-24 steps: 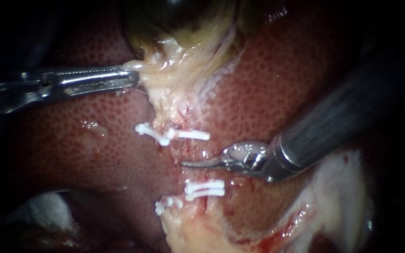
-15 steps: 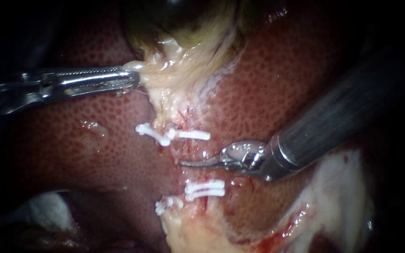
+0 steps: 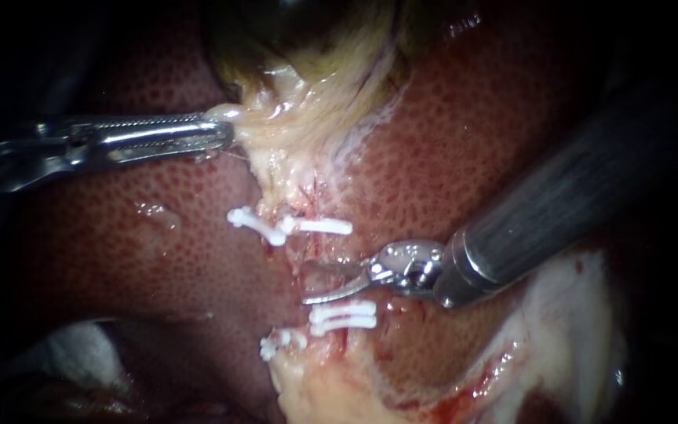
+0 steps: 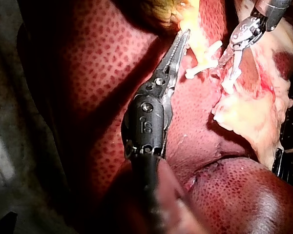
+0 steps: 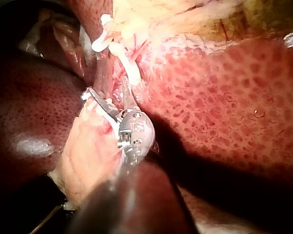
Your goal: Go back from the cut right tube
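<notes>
My right instrument (image 3: 308, 283) comes in from the right, its two thin curved blades open between the upper white clips (image 3: 319, 226) and the lower white clips (image 3: 343, 315). The clipped right tube (image 3: 325, 253) runs between those clips, and the blade tips lie across it. I cannot tell whether the blades touch it. The right wrist view shows the same spread blades (image 5: 112, 97) beside a clip (image 5: 129, 68). My left instrument (image 3: 225, 126) reaches in from the left, its toothed jaws shut on pale tissue at the gallbladder's neck (image 3: 276, 118). Its jaws (image 4: 183, 36) also show in the left wrist view.
Dark red mottled liver (image 3: 143, 228) surrounds the field. The dark gallbladder (image 3: 308, 20) sits at the top. Pale fatty tissue (image 3: 559, 314) lies under the right shaft and white gauze (image 3: 72, 353) at the lower left. More clips (image 3: 280, 341) sit on the left tube.
The right instrument's blades were shut together and now stand open, the lower blade swung down toward the lower clips. The left instrument has held still.
</notes>
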`<state>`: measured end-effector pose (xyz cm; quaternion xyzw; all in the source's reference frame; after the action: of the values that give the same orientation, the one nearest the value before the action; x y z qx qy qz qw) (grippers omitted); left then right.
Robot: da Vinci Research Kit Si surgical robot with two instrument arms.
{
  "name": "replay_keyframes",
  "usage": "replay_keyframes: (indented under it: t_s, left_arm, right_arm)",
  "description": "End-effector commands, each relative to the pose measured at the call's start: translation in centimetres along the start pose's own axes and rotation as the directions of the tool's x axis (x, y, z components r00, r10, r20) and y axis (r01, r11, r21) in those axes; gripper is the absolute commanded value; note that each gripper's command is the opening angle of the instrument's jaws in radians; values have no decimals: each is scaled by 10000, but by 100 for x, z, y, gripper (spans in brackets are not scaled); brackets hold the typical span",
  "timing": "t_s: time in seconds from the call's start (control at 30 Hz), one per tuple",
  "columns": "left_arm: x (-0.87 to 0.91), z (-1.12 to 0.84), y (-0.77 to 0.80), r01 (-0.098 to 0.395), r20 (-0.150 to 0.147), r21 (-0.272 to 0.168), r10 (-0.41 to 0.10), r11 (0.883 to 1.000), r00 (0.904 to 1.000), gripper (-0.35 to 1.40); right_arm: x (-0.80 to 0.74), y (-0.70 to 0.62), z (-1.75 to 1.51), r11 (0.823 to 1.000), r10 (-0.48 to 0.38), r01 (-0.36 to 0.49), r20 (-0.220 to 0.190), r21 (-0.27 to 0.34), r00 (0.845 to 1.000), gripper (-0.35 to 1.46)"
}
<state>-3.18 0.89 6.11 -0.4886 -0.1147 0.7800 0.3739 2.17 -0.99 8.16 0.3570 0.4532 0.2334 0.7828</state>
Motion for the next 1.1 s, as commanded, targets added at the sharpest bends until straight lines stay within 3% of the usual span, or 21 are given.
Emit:
replay_keyframes:
  t_s: [0.03, 0.23, 0.33, 0.43, 0.53, 0.73, 0.97, 1.1]
  left_arm:
    - [0, 0, 0, -1, 0, 7, 1, 10000, 10000, -35]
    - [-1, 0, -1, -5, -1, 8, 5, 10000, 10000, -35]
    - [-2, 0, -1, -7, -1, 5, 7, 10000, 10000, -35]
    - [-2, 0, -1, -8, -1, 7, 8, 10000, 10000, -35]
    - [-2, 0, -1, -11, -2, 8, 11, 10000, 10000, -35]
    - [-3, 1, -1, -12, -3, 14, 12, 10000, 10000, -35]
    - [-4, 3, -1, -19, -7, 25, 19, 10000, 10000, -35]
    - [-6, 5, 0, -27, -13, 51, 27, 10000, 10000, -35]
  right_arm:
    - [0, -1, -1, 10000, -2, 2, -24, 11, 10000, 128]
    - [-6, -16, -9, 9980, -615, 615, 0, 176, 9981, 143]
    - [-9, -31, -24, 9877, -1535, 1532, 71, 320, 9881, 143]
    - [-7, -41, -46, 9764, -2159, 2158, 89, 87, 9764, 143]
    - [2, -43, -76, 9563, -2916, 2919, 151, -189, 9564, 143]
    - [30, -44, -139, 8997, -4258, 4283, 466, -843, 9036, 143]
    - [51, -59, -177, 8697, -4732, 4749, 464, -1342, 8797, 143]
    - [60, -64, -189, 8608, -4817, 4812, 398, -1659, 8754, 143]
